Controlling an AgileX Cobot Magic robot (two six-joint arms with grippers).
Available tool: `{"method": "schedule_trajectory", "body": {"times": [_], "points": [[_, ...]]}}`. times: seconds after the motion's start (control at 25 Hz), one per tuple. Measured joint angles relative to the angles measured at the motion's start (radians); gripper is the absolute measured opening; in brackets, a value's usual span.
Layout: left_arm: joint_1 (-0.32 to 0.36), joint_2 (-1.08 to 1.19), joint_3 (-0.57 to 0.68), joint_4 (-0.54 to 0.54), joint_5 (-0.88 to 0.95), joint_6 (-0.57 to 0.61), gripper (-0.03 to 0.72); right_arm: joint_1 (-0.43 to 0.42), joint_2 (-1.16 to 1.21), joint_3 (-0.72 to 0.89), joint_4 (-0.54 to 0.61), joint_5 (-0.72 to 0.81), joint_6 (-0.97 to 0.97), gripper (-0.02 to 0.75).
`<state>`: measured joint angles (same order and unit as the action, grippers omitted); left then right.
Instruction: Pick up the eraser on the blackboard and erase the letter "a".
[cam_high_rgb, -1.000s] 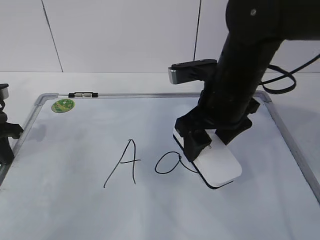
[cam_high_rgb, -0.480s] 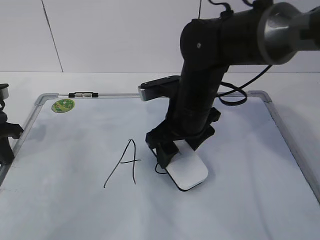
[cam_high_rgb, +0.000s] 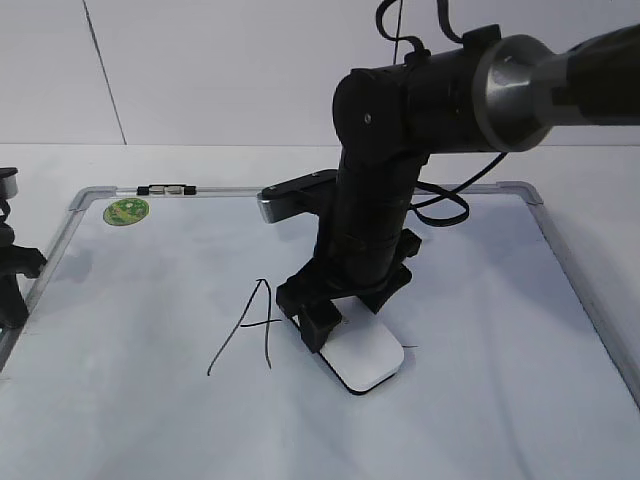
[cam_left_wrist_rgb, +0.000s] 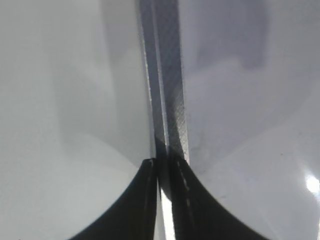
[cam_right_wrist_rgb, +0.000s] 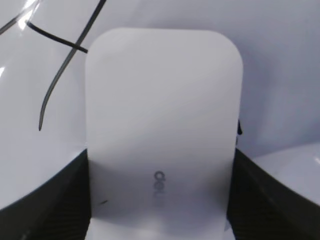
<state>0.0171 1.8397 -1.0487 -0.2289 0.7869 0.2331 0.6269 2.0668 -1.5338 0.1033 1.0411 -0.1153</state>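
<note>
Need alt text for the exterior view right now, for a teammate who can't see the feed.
The right arm's tool presses a white eraser flat on the blackboard, just right of a handwritten capital "A". Only a tiny black mark shows beside the eraser. A green round sticker sits in the board's far left corner.

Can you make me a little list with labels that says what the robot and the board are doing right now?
right claw: shut on the eraser
eraser: white, flat on the blackboard, beside the capital A
blackboard: white, grey frame
letter "a": not visible; only a tiny dark mark shows by the eraser's right edge
capital A: intact, left of the eraser
green sticker: top left corner of the board
left claw: shut, at the board's frame
</note>
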Motion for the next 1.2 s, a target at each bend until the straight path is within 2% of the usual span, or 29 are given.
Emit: {"method": "schedule_trajectory", "body": {"times": [0.2,0.36,0.48,0.84,1.0,1.2], "points": [[0.0,0.0,0.0,0.001,0.0,0.0,0.049,0.0,0.0,0.0,-0.008,0.002,0.0,0.556],[0.002,0.0,0.0,0.001,0.0,0.0,0.049,0.002,0.0,0.0,-0.103,0.013,0.049,0.556],[0.002,0.001,0.0,0.001,0.0,0.0,0.049,-0.021,0.0,0.0,-0.134,0.017,0.078,0.556],[0.002,0.001,0.0,0.001,-0.002,0.0,0.049,-0.093,0.0,-0.002,-0.111,0.022,0.077,0.556],[0.006,0.001,0.0,0.001,-0.002,0.0,0.049,-0.059,0.0,-0.002,-0.112,0.022,0.051,0.556],[0.008,0.001,0.0,0.0,-0.002,0.0,0.049,0.044,0.0,-0.002,-0.117,0.029,0.045,0.556]]}}
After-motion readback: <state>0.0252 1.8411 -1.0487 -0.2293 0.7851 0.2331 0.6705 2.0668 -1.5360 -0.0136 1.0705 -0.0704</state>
